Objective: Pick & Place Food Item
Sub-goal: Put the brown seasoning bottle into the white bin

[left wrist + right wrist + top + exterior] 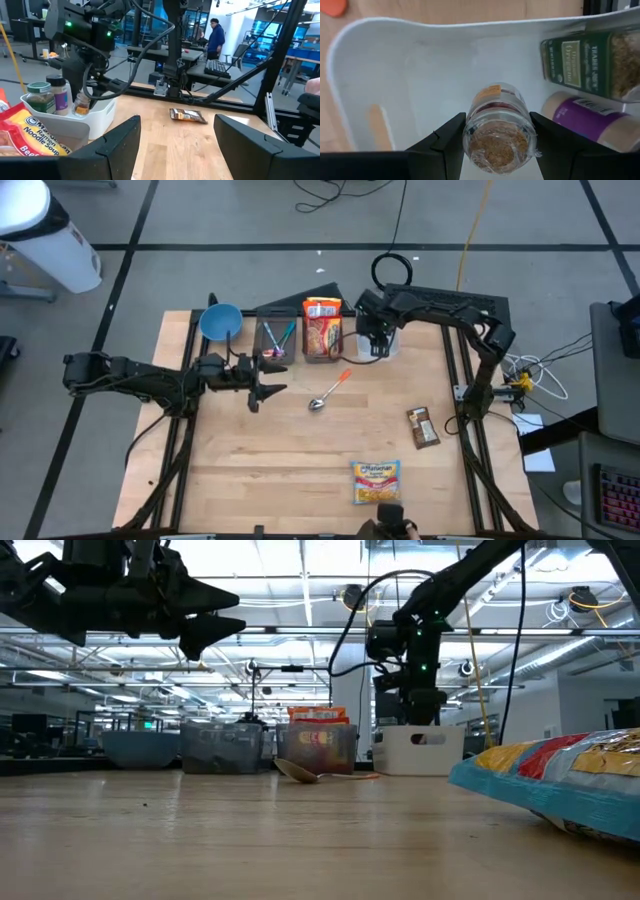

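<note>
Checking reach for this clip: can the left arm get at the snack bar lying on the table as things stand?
Probably yes. The left gripper hangs above the table with its fingers open, and the snack bar lies alone on bare wood ahead of it. The right gripper is busy holding a spice jar over the white bin.

Lighting is even and bright, from overhead ceiling strips visible in the low view. Shadows on the table (300,450) are soft and short beneath the arms. The low view holds the near noodle packet (560,785) blurred, its wrapper showing glare. The right wrist view is soft throughout; the white bin (420,75) looks slightly washed out. The left wrist view shows blue-tinted background light.
</note>
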Available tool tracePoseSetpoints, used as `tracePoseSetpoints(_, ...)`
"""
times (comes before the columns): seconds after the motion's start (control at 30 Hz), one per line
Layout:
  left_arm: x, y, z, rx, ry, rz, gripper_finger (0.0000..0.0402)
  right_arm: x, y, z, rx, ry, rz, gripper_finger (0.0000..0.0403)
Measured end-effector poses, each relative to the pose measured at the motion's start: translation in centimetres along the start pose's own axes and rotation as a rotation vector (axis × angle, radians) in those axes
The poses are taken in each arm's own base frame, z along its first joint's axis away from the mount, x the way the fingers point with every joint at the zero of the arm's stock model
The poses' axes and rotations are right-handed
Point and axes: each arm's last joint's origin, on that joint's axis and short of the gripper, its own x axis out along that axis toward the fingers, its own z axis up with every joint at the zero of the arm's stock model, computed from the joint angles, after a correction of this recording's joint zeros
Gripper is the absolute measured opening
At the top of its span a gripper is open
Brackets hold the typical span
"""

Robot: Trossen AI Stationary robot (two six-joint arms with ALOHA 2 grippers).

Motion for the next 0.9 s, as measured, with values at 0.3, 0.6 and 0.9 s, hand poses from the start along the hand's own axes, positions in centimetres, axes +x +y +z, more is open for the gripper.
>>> tracePoseSetpoints(0.3,0.0,0.0,0.0,-0.002,0.003,-0.024,0.0259,-1.3,-0.8,1.3,-0.029,-0.084,0.008,0.0181)
tracePoseSetpoints(0.6,0.0,0.0,0.0,-0.001,0.006,-0.041,0.0254,-1.5,-0.7,1.4,-0.054,-0.088,0.006,0.0181)
tracePoseSetpoints(0.9,0.0,0.0,0.0,0.002,0.007,-0.041,0.0255,-1.5,-0.8,1.5,-0.074,-0.094,0.003,0.0181)
